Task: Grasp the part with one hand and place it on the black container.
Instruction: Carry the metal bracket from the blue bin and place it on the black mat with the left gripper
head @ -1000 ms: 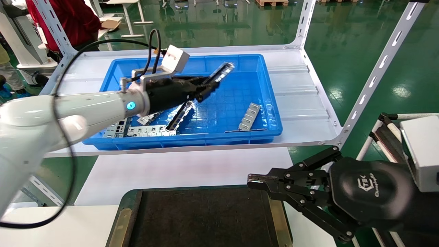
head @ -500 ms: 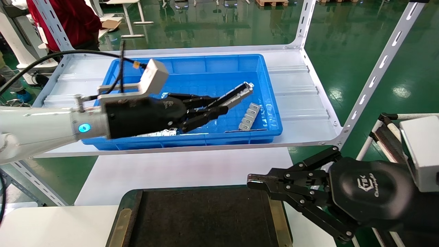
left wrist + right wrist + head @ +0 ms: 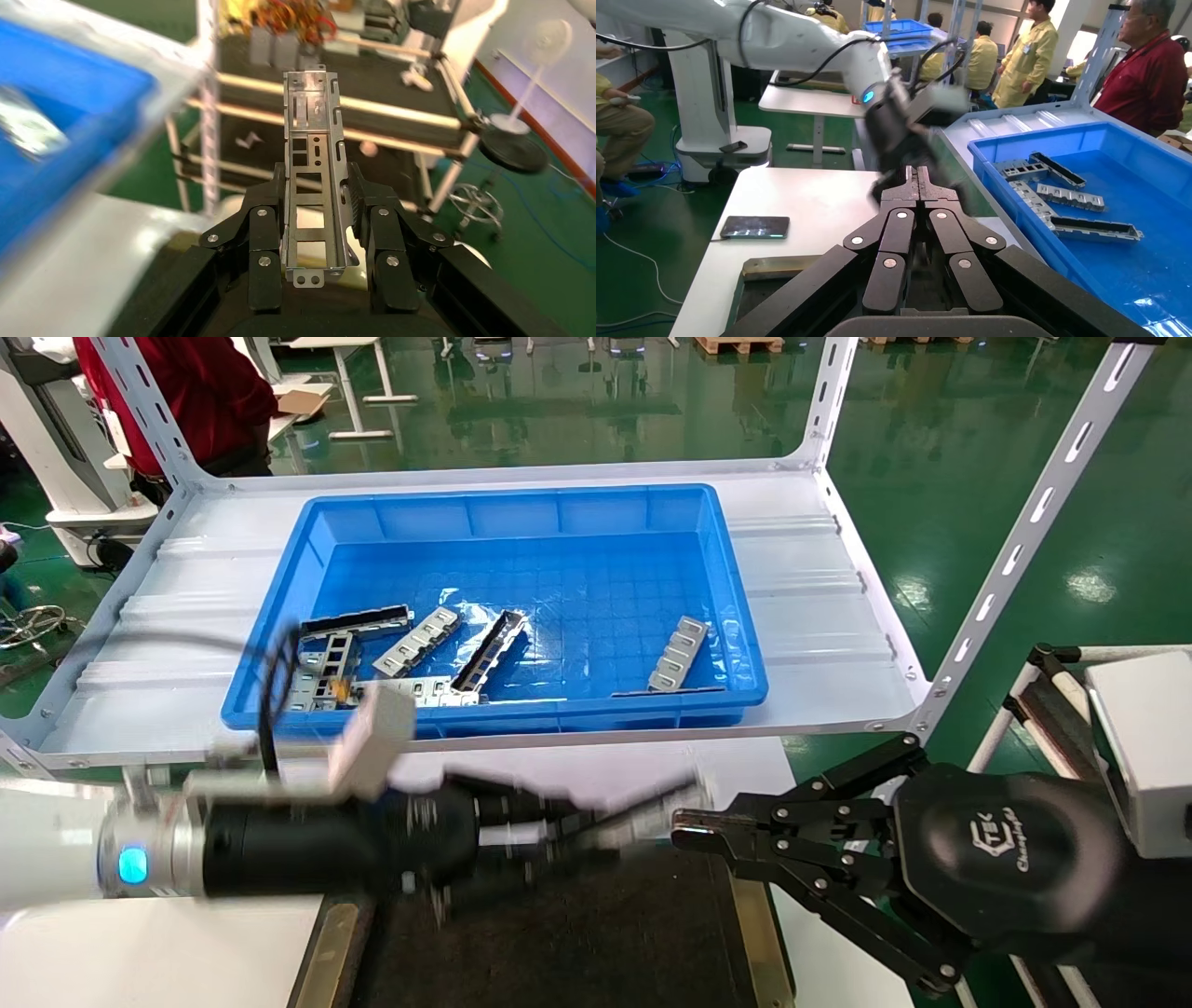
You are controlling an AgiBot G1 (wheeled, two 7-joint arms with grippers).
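Observation:
My left gripper is shut on the part, a long silver channel bar with rectangular cutouts. It holds the bar level above the far edge of the black container, bar tip pointing right toward my right gripper. In the left wrist view the bar sits clamped between both fingers of that gripper. My right gripper is shut and empty, parked at the container's right edge; it also shows in the right wrist view.
A blue bin on the white shelf behind holds several more silver parts. White tabletop lies between shelf and container. A phone lies on the table. People stand beyond the shelf.
My left gripper has carried the part out of the blue bin, toward me and down, to just above the black container's far edge. The right arm has not moved.

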